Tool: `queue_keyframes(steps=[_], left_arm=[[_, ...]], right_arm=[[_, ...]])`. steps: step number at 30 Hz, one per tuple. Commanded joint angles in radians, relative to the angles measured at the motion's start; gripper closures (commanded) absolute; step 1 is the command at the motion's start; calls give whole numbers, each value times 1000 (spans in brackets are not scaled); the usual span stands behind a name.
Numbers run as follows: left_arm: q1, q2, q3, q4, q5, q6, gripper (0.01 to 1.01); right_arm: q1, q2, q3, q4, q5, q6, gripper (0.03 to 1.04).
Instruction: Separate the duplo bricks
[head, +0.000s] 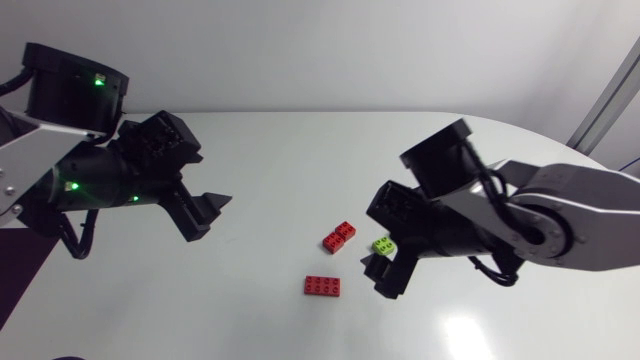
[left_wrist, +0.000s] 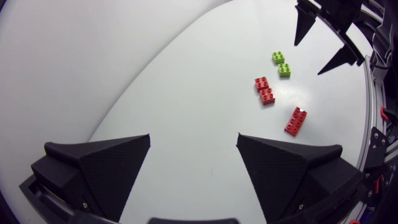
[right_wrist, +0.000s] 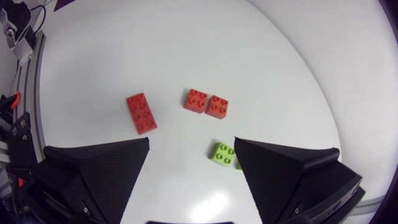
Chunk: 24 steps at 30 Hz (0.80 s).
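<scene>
The left gripper (head: 208, 215) hung over the table's (head: 280, 170) left half with its jaws spread wide and released, holding and touching nothing. The right gripper (head: 378, 275) was over the right half, its jaws just as wide apart and nothing gripped between them. One of its fingers (right_wrist: 280, 168) hung well above the green bricks (head: 383, 244) and hid part of them in the right wrist view; it did not touch them.

Five bricks lay on the table's right half, close together. There were two small green bricks, close together with a small gap between them. Two small red bricks (head: 339, 237) lay side by side and touching, just to the left of the green pair. One long red brick (head: 324, 286) lay alone, nearer the front edge.
</scene>
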Motion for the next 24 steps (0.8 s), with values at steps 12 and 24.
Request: queue_keyframes(steps=[12,24], left_arm=[[8,-273,-46,-94,-222,-76,51],[72,-450,-34,-226,-261,-162,46]], right_arm=[[-139,-411,-52,-128,142,82,69],[-203,-632,-81,-226,261,142,66]])
